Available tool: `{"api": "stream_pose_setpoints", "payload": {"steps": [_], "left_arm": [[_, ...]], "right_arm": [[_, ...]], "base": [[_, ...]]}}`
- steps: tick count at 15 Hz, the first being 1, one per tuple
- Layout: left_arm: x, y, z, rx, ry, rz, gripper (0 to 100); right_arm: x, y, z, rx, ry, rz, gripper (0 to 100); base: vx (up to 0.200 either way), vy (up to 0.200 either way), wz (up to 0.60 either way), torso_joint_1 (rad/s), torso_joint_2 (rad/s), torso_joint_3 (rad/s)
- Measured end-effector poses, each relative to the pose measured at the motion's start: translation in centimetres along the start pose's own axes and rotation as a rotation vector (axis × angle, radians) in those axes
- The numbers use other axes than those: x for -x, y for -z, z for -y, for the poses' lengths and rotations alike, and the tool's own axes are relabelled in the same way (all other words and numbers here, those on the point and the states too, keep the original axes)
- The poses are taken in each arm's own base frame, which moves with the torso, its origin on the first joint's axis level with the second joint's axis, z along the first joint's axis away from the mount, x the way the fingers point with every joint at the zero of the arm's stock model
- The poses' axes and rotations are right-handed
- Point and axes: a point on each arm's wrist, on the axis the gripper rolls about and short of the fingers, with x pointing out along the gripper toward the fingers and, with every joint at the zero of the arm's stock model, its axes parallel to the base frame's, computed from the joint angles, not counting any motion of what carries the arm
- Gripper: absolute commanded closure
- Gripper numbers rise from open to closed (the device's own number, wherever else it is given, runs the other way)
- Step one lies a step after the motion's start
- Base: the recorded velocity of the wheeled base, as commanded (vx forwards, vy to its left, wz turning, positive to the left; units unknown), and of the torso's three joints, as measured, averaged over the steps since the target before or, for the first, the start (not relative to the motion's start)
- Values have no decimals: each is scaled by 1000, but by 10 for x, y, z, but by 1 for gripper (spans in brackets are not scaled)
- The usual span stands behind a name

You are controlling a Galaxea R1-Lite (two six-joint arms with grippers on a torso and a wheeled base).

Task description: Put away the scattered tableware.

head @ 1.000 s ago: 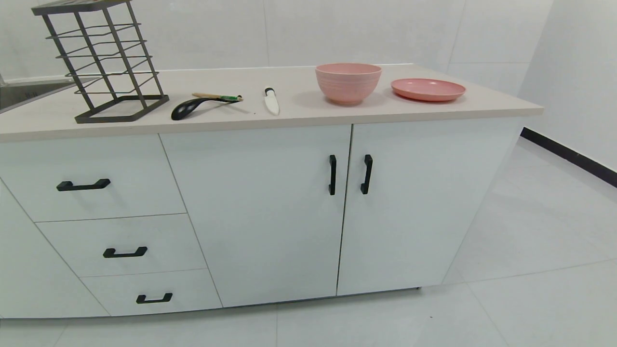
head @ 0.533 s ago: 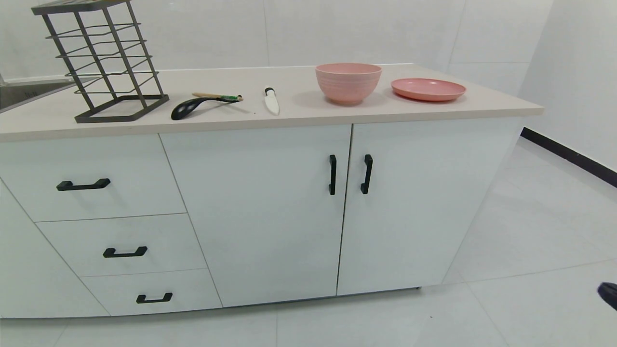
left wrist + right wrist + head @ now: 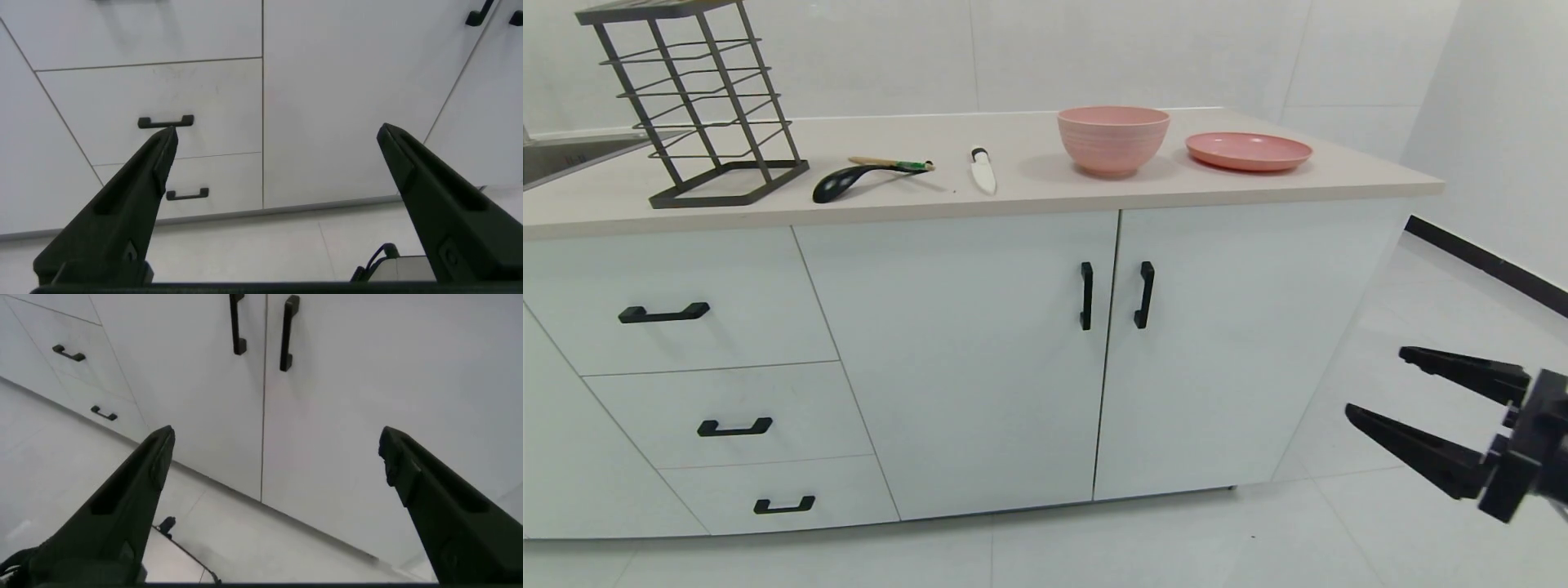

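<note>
On the beige countertop (image 3: 1029,184) lie a pink bowl (image 3: 1112,139), a pink plate (image 3: 1248,151), a white knife with a black handle (image 3: 983,170), a black spoon (image 3: 849,181) and a wooden-handled utensil with a green tip (image 3: 892,163). A black wire rack (image 3: 690,98) stands at the counter's left. My right gripper (image 3: 1376,382) hangs open low at the right, in front of the cabinet and well below the counter. In its own wrist view the right gripper (image 3: 274,441) faces the double doors. My left gripper (image 3: 274,139) is open, facing the lower drawers.
White cabinet below the counter: double doors with two black vertical handles (image 3: 1086,296) (image 3: 1144,295), and three drawers with black handles (image 3: 663,313) at the left. A sink (image 3: 564,155) sits at the far left. Open tiled floor (image 3: 1421,506) lies to the right.
My right gripper has moved into the head view at the lower right, open. The tableware on the counter has not moved.
</note>
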Motion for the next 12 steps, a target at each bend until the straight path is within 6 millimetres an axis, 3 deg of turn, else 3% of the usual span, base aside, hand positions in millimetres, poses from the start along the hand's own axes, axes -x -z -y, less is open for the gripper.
{"api": "stream_pose_setpoints", "payload": {"steps": [6,12], "left_arm": [[0,0,0,0,0,0,0],[0,0,0,6,18,3,0]], "right_arm": [[-88,6,12,18,-104,-9,0],[-133,11,24,16,-118,-27,0]], "base": [[0,0,0,0,0,0],[0,0,0,0,0,0]]}}
